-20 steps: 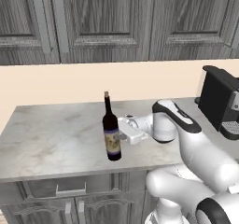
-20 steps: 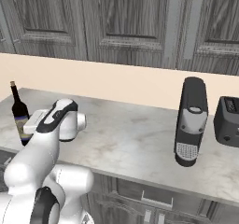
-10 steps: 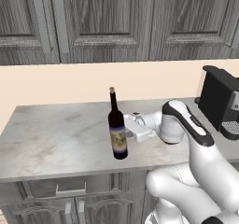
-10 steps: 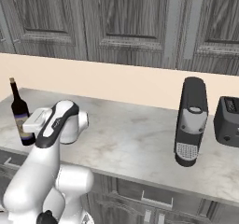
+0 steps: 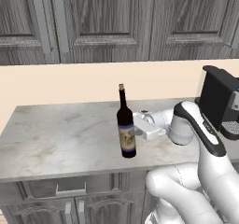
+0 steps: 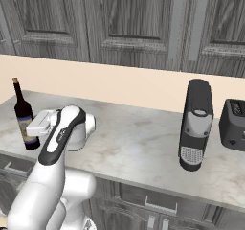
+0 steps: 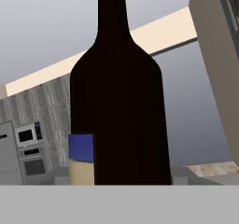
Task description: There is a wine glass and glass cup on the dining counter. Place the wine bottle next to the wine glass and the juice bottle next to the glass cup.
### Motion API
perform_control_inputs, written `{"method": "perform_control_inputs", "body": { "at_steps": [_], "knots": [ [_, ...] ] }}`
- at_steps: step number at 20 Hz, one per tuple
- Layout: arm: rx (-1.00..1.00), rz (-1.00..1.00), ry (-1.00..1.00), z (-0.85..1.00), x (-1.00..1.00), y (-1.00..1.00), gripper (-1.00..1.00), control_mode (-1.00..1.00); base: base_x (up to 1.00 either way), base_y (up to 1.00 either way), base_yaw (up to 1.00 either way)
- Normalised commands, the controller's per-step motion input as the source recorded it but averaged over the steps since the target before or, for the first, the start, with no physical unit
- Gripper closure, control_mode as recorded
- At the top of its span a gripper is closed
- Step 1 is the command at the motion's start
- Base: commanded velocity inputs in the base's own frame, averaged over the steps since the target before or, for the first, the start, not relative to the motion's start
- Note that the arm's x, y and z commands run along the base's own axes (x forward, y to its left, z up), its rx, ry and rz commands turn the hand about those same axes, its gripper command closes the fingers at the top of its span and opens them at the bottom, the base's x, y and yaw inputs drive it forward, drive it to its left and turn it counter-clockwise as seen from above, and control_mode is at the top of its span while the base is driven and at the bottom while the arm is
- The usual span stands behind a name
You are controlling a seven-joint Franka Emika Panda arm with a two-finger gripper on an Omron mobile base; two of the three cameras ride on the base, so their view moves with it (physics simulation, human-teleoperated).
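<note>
The wine bottle (image 5: 126, 133) is tall, dark and slim-necked, with a tan top and a beige label. It stands upright over the front part of a grey marbled wall counter (image 5: 56, 134). My gripper (image 5: 132, 130) reaches in from the right and is shut on the bottle's body at label height. From the other side the bottle (image 6: 24, 121) sits at the far left with the gripper (image 6: 31, 128) against it. In the hand view the bottle's dark body (image 7: 119, 120) rises right in front of the camera. The wine glass, glass cup, juice bottle and dining counter are out of view.
A black coffee machine (image 5: 218, 101) (image 6: 194, 123) stands on the counter to the right of the arm, with a dark toaster (image 6: 233, 124) further right. Grey wood wall cabinets (image 5: 116, 22) hang above. Drawers sit below the counter's front edge.
The bottle, held in my gripper, has moved right and toward the counter's front edge, and it has risen slightly. The arm has drawn back with it.
</note>
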Motion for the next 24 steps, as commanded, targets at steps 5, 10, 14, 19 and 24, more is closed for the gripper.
{"method": "perform_control_inputs", "body": {
  "at_steps": [5,10,14,19,24],
  "knots": [
    [-0.01,0.00,-0.01,0.08,-0.05,-0.03,1.00,-1.00,0.00,0.00,0.00],
    [0.00,0.00,0.01,0.00,0.00,0.00,1.00,-1.00,0.00,0.00,0.00],
    [0.00,0.00,0.00,0.00,0.00,0.00,1.00,-1.00,0.00,0.00,0.00],
    [0.00,0.00,0.00,0.00,0.00,0.00,1.00,-1.00,0.00,0.00,0.00],
    [0.00,0.00,0.00,0.00,0.00,0.00,1.00,1.00,-0.16,0.06,0.00]
  ]
}}
